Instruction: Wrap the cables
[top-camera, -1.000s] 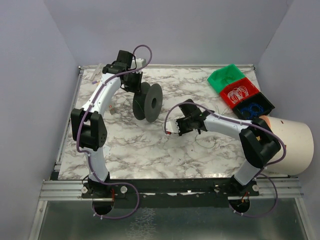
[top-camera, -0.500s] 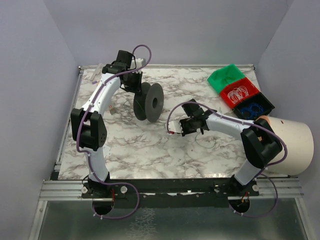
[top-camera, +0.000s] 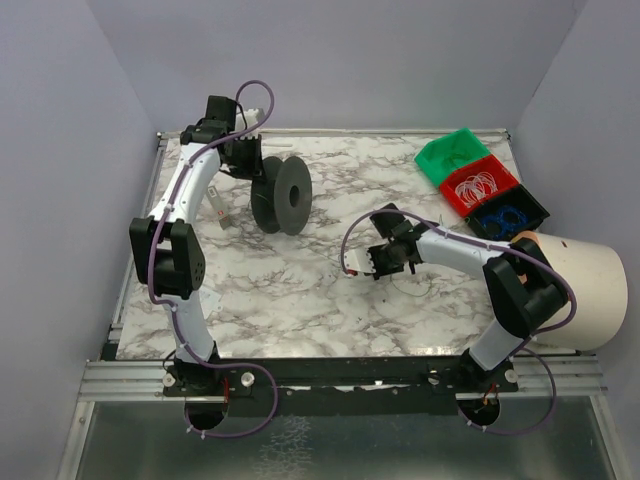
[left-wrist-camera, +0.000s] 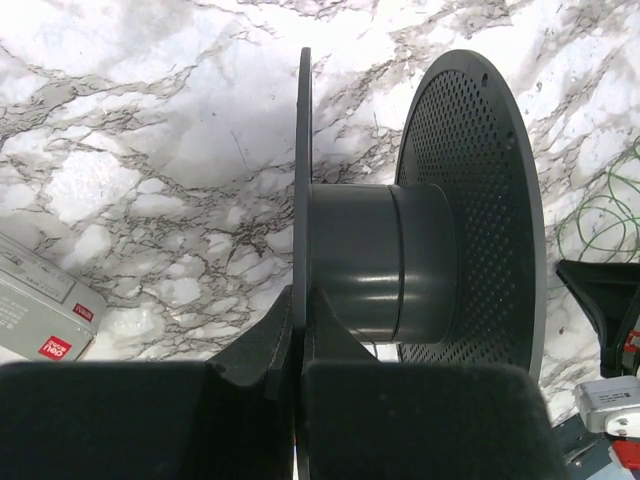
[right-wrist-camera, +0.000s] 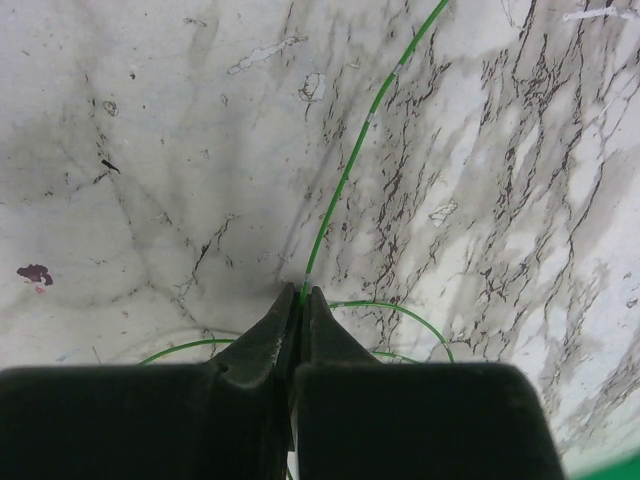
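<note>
1. Spool (top-camera: 278, 195) of black plastic sits left of centre on the marble bench (top-camera: 300, 290), its two flanges upright.
2. We see the left fingers (left-wrist-camera: 285, 322) pressed together on the spool's thin solid flange, which is edge-on in the left wrist view. The perforated flange is on the other side of the hub.
3. We cannot tell whether the spool rests on the bench or is lifted off it.
4. We see the right fingers (right-wrist-camera: 286, 318) near the middle of the bench, pinched shut on a thin green cable (right-wrist-camera: 350, 165).
5. From that pinch the green cable runs away across the marble. More of it curls in loops on the bench just behind the fingertips.
6. We find white cable coils (top-camera: 474, 186) in the red bin (top-camera: 500, 168) at the far right. A green bin (top-camera: 445, 155) touches its far side and a black bin (top-camera: 535, 208) with blue coils its near side.
7. A small white box (left-wrist-camera: 40, 310) with a red label lies on the bench beside the spool.
</note>
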